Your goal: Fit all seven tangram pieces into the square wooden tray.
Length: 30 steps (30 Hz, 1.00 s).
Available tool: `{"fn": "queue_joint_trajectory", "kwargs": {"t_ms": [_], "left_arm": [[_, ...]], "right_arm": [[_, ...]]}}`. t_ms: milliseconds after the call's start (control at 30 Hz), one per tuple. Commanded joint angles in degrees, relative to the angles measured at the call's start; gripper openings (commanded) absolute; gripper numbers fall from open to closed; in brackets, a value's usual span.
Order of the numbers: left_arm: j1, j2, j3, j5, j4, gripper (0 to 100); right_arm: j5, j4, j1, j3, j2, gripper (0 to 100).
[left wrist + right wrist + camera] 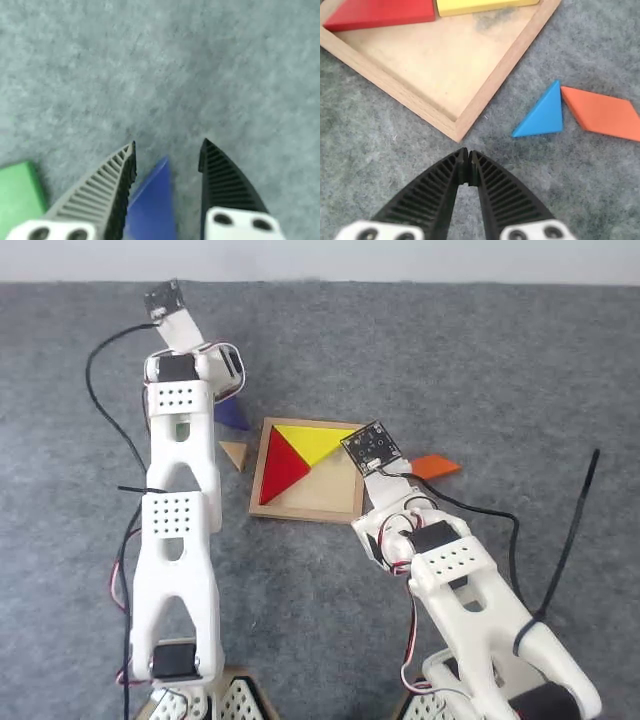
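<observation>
Right wrist view catches one light-blue triangle (542,114) beside one orange piece (605,114), right hand (468,151) closed; left hand (168,144) open astride one dark-blue piece (152,205); tray (500,70) holds two: red triangle (380,12), yellow triangle (480,4).

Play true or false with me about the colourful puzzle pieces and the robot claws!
1. The red triangle and yellow triangle lie inside the wooden tray. True.
2. The right gripper holds the orange piece. False: it is shut on nothing, over the carpet near the tray's corner. The orange piece lies on the carpet.
3. The left gripper is open, with a dark blue piece between its jaws. True.
4. The light blue triangle sits in the tray. False: it lies on the carpet outside the tray, beside the orange piece.
</observation>
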Motion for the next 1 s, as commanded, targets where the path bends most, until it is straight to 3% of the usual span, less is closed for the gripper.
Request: {"fn": "queue_joint_trajectory", "kwargs": {"t_ms": [0, 133, 333, 600, 733, 967], "left_arm": [[-0.5, -2.3, -1.6, -8.8, 7.6, 12], [-0.2, -2.3, -1.7, -18.4, 13.2, 1], [-0.6, -2.3, -5.4, -25.2, 22.7, 1], [-1.2, -3.6, -0.6, -29.3, 22.9, 1], [-1.1, -12.3, 13.3, -32.0, 22.9, 1], [-2.0, -37.1, 53.1, -32.5, 20.5, 1]], "right_arm": [[0.8, -0.8, -0.3, -0.6, -1.3, 0.9], [0.8, -0.8, -0.3, -0.6, -1.3, 0.9], [0.8, -0.9, -0.3, -0.6, -1.3, 0.9], [0.8, -1.0, -0.3, -0.6, -1.3, 0.9], [1.9, -1.1, -0.3, -0.6, -1.3, 0.9], [2.5, -1.1, -0.3, -0.5, -1.2, 0.9]]}}
